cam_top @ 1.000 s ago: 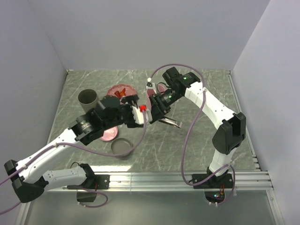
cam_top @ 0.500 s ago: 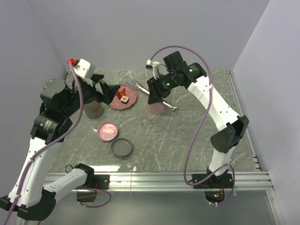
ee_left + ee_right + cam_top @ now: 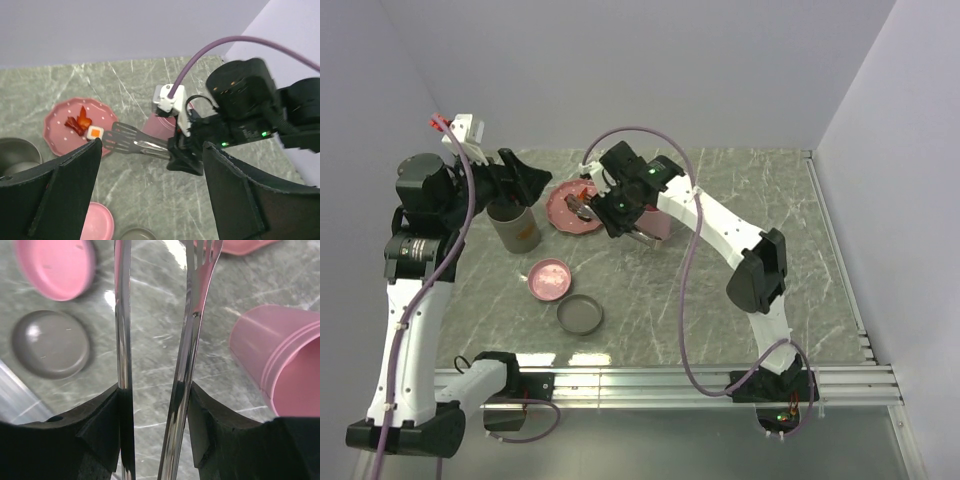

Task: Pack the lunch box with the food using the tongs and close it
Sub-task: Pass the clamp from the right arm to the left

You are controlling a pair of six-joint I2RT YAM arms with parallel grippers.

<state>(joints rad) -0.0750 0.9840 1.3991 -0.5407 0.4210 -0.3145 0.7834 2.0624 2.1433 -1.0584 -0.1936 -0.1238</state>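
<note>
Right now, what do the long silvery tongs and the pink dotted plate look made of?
The long silvery tongs look like polished steel: mirror-like glare along both arms. The pink dotted round plate seems matte plastic: flat even colour, no glare; ceramic not ruled out.

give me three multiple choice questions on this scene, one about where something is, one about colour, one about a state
1. Where is the white cube with the orange top?
A) on the pink dotted plate
B) inside the grey cup
C) inside the pink cup

2. What colours are the two round lids?
A) both pink
B) one pink, one grey
C) both grey

3. What is the right gripper doing?
A) open and empty
B) shut on the plate
C) shut on the tongs

Answers:
1 A, it sits on the plate beside the red strips.
2 B, the pink lid lies by the grey lid.
3 C, its fingers press both tong arms.
</note>
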